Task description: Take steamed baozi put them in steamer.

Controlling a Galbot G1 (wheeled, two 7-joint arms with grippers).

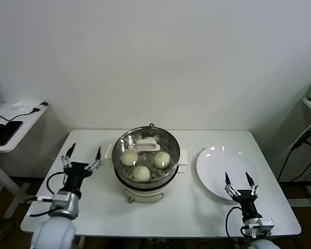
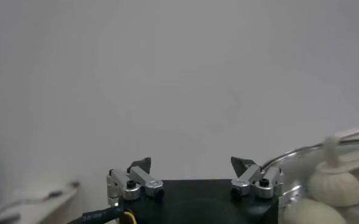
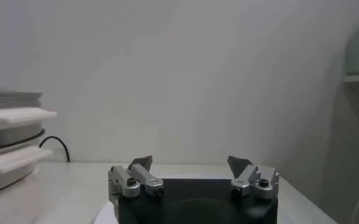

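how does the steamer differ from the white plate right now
The steamer is a deep, shiny steel pot on a cream base; the white plate is flat. The steamer holds baozi under a glass lid; the plate is bare. The steamer stands mid-table; the plate lies toward the right hand. Both are round and rest on the table.

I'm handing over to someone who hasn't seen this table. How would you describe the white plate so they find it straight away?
Start at the white table and find the shiny steel steamer in its middle, holding the baozi. The plate lies flat just to the steamer's right, beside the open right gripper. It is the only flat, bare white disc there; the steamer stands tall and metallic.
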